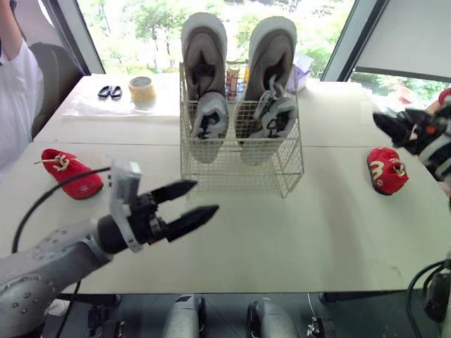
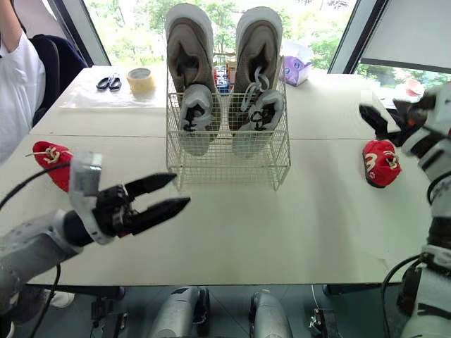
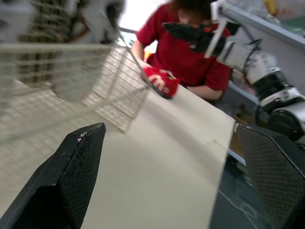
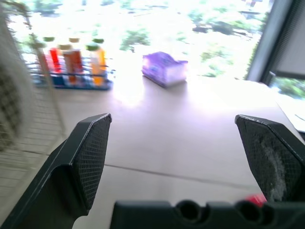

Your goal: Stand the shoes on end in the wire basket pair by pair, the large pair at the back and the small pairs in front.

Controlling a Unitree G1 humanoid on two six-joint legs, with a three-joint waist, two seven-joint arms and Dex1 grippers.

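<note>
Red shoe, lying 12-to-6 on the table at the wire basket's 3 o'clock, sits just 6 o'clock of the spread right hand, far from the spread left hand.

From my left wrist, the wire basket and its shoes are a blur. The small grey shoes cover the lower halves of the large pair. The base of my right claw hides all but a sliver of the red shoe. A person in white is cut off at the edge. The dark thing at the back is a pair of scissors.
</note>
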